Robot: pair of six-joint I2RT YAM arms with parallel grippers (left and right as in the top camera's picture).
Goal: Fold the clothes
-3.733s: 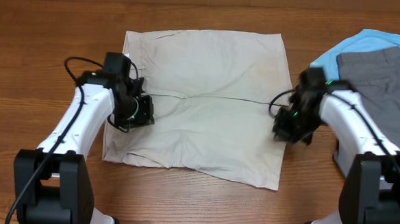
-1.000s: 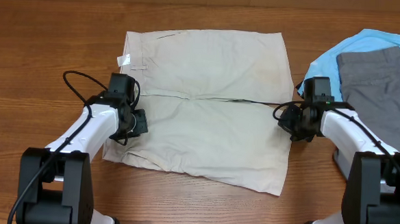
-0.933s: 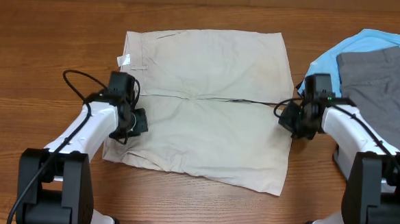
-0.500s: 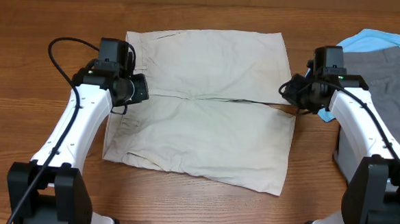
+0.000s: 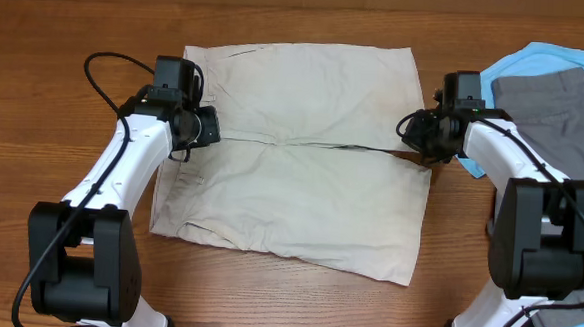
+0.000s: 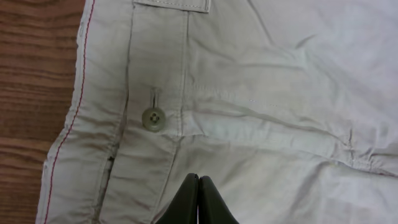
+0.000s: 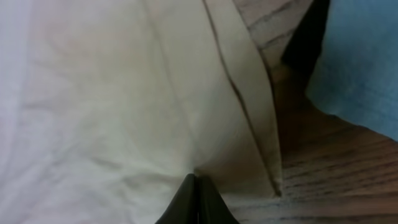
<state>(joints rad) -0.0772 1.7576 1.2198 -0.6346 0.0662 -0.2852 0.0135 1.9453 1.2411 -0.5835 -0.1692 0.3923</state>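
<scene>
Your left tool (image 6: 198,185) and right tool (image 7: 196,185) are each shut but empty over the khaki shorts (image 5: 300,194); a thin pinch could slip mid-fold.

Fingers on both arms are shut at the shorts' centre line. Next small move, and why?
Probably raise both grippers slightly, together. The left gripper, fingers shut, sits at the waistband end beside the button. The right gripper, fingers shut, is at the hem end, where the shorts lie flat. An even lift should keep both clear of the cloth.
</scene>
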